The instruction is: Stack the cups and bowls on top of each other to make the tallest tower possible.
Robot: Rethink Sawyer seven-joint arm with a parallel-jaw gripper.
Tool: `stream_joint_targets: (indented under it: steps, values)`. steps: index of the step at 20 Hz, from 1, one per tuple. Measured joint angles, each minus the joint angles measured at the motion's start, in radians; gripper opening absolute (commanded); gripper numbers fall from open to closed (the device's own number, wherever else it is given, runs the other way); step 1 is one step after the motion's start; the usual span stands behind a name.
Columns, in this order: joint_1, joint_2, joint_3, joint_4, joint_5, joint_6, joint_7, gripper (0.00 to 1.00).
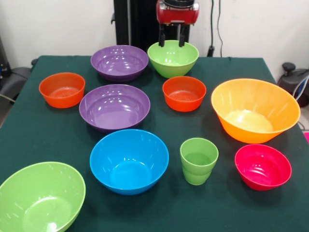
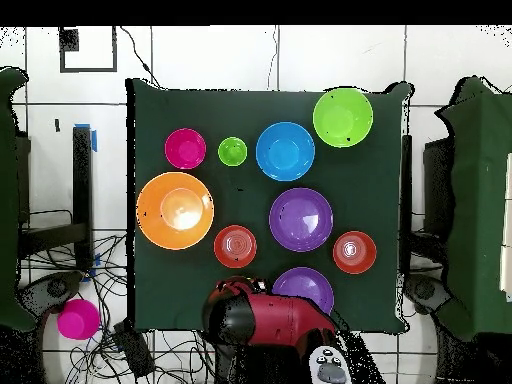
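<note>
A lime-green bowl (image 1: 173, 58) sits upright and empty directly beneath the claw (image 1: 171, 42), the nearest of all the pieces to it. The claw's two dark prongs hang spread apart and grip nothing, their tips level with the bowl's far rim, just above or just touching it; the front view does not settle which. The coming move turns on that short drop: the bowl lies straight under the claw rather than off to a side, so a descent alone would seem to bring the prongs astride its rim.

Just beside that bowl stands a purple bowl (image 1: 119, 62), and a step further out from the claw a small orange-red bowl (image 1: 184, 93) and a second purple bowl (image 1: 114, 106). Well out from the claw are the other orange-red bowl (image 1: 62, 89), the large orange bowl (image 1: 255, 110), the blue bowl (image 1: 129, 160), the light-green cup (image 1: 198, 160), the pink-red bowl (image 1: 262, 166) and, furthest of all, the second lime-green bowl (image 1: 41, 197). All stand apart, mouths up, on the dark green surface (image 1: 29, 140); no tower has been begun.

The red-and-black arm (image 2: 268, 318) shows folded close over the surface's edge in the overhead view, its wrist pointing straight down; there it hides the bowl beneath the claw.
</note>
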Motion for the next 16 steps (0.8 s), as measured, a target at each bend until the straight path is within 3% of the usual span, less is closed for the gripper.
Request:
stream_joint_targets:
  steps: [16]
  values:
    - [0.019, -0.027, 0.0, -0.007, 0.0, 0.0, 0.0, 1.0]
